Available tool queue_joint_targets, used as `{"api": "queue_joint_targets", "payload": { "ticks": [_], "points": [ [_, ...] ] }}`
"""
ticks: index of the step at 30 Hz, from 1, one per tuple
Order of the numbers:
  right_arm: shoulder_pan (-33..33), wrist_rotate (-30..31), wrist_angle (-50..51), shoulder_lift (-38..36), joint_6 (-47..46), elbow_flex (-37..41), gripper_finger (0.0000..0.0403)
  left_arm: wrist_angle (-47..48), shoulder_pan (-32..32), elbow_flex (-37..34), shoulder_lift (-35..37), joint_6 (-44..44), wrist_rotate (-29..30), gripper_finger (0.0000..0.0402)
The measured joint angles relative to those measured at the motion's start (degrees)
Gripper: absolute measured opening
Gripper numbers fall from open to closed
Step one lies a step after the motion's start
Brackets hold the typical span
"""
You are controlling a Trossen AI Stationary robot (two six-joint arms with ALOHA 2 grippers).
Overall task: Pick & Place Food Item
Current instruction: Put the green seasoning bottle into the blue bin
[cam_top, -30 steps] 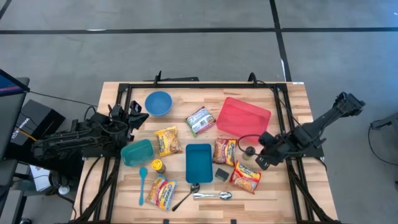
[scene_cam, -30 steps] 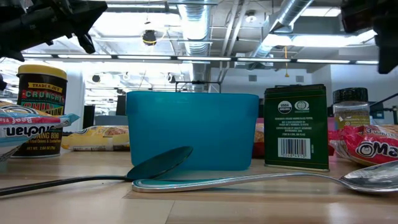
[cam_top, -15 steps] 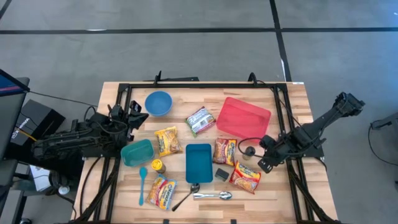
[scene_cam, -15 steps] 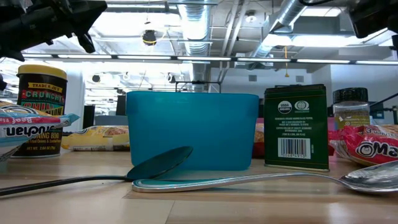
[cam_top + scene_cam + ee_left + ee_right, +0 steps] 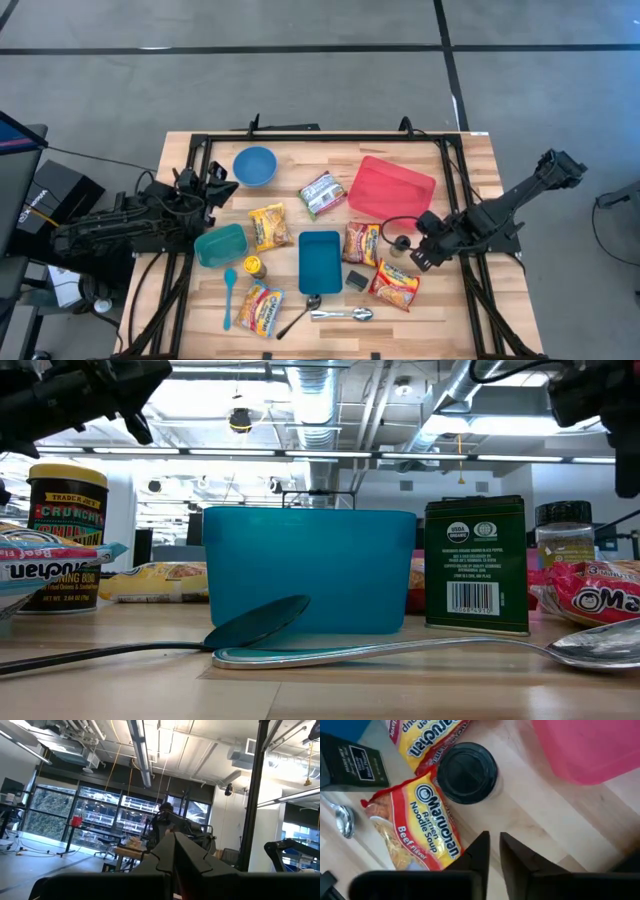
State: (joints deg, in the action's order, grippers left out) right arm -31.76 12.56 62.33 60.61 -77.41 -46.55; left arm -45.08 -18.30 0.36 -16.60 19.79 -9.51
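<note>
The right tool [image 5: 492,851] hangs well above the wood surface [image 5: 440,170]. Its two dark fingers [image 5: 478,851] are open only a little crack, and they hold nothing. Close in front of it stands a small jar with a black lid [image 5: 469,772]. Right beside the jar lies a beef noodle soup packet [image 5: 415,822], red and yellow with big white letters. A second noodle packet [image 5: 422,737] touches the jar on the other side. A pink tub [image 5: 592,747] is near too.

I think the beef packet is the food to pick. It looks light and crinkly. The wrap may be slippery, and the dry noodles inside could crack if they are squeezed hard. A good spot to take hold is across a narrow side or by a flat end seam. The tool would need to open wider first.

The left tool [image 5: 176,851] waits, closed and empty, at the left edge of the surface.
</note>
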Motion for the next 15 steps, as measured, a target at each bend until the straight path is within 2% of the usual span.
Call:
{"api": "queue_joint_targets", "payload": {
  "ticks": [15],
  "points": [
    [0.12,1.01,-1.29,1.68,3.04,0.01,0.0232,0.0,0.01,0.0,0.0,0.0,0.02,0.0003]
  ]
}}
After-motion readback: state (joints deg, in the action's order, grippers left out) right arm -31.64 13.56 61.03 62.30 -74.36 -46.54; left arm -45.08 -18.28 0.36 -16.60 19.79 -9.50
